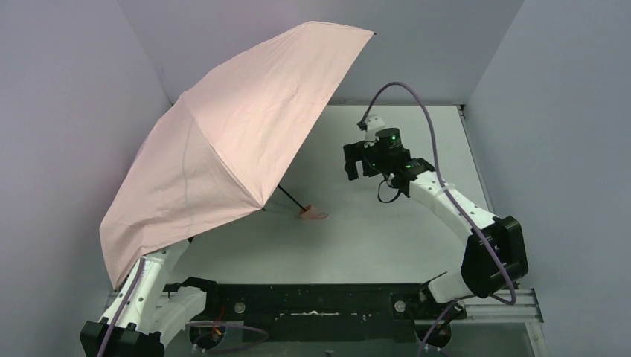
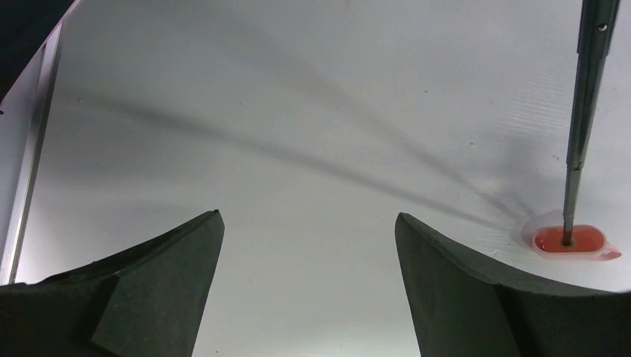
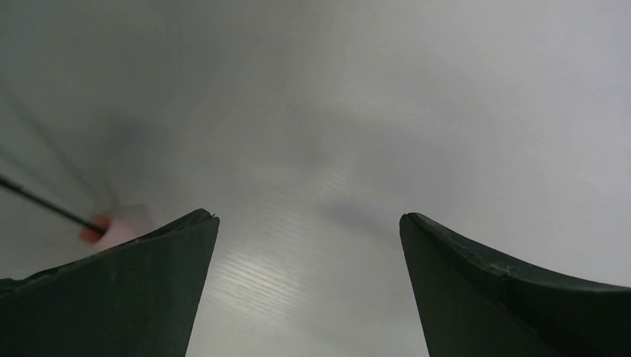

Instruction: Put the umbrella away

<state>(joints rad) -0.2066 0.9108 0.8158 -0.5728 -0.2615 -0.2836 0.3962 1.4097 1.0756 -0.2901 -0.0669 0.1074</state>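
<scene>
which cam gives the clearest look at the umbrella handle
Left wrist view: the handle is sharp, resting on the table with the black shaft rising from it. The top view shows it small, beside the open canopy. The right wrist view gives only a blur.

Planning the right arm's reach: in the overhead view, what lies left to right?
Open pale pink fabric umbrella canopy → its pink handle on the white table → black two-finger right end effector → right arm's black joint housing.
</scene>
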